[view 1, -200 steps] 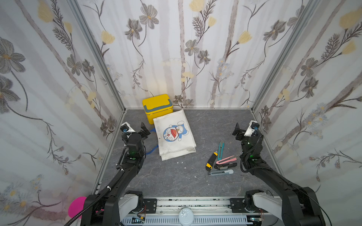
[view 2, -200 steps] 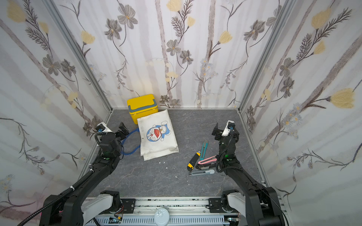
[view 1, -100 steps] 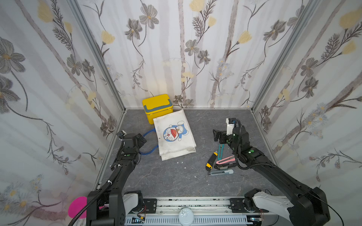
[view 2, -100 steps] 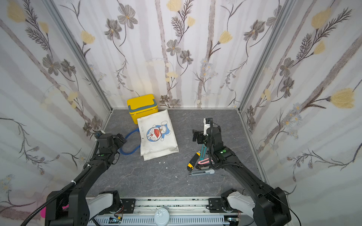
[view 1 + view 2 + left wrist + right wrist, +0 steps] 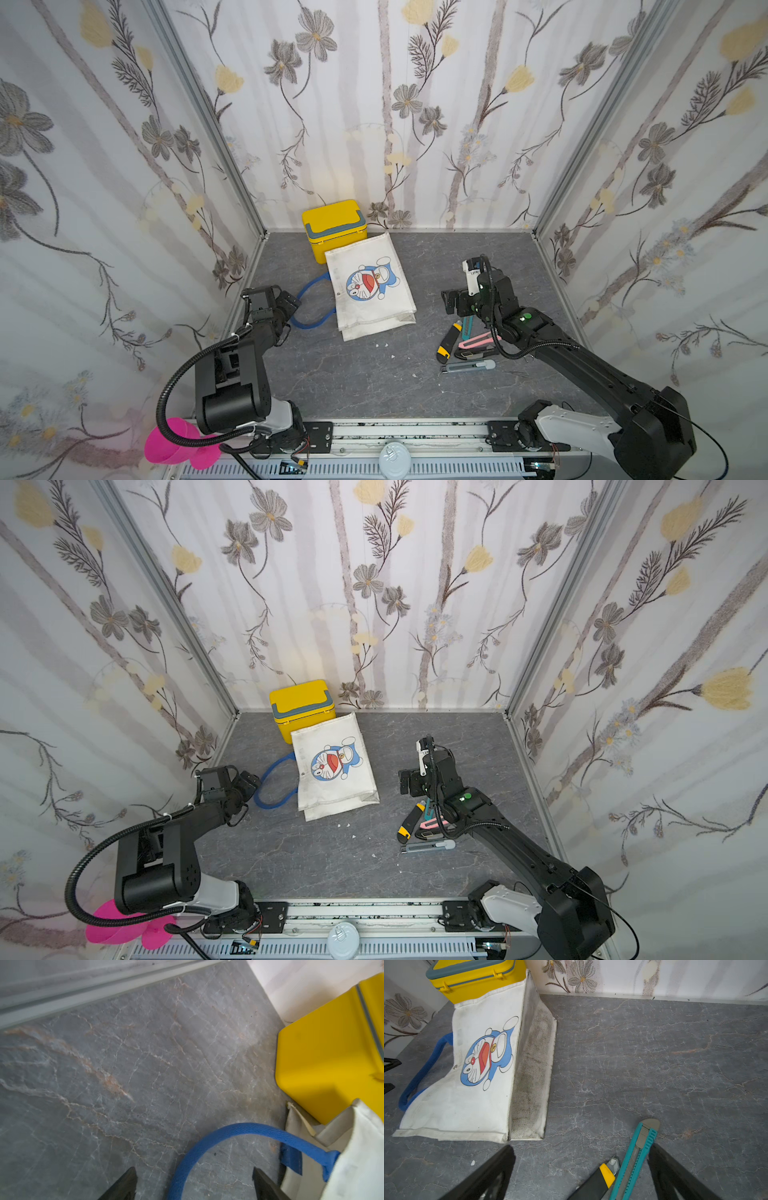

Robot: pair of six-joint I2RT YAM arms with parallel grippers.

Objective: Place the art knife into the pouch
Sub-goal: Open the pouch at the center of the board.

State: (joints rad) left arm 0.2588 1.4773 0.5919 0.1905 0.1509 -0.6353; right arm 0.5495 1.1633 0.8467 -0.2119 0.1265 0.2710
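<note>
Pouch flat on counter, centre-left in both top views, contents hidden. Its upper edge touches yellow box, lid closed. Left tool spread wide, straddling blue strap, not gripping. Teal art knife on counter right of centre, between wide-spread jaws of right tool, ungripped. Yellow-black knife just beside it.

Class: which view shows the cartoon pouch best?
The right wrist view: the pouch is close, its print sharp. Both top views show it whole but small; the left wrist catches only a corner and the blue handle.
</note>
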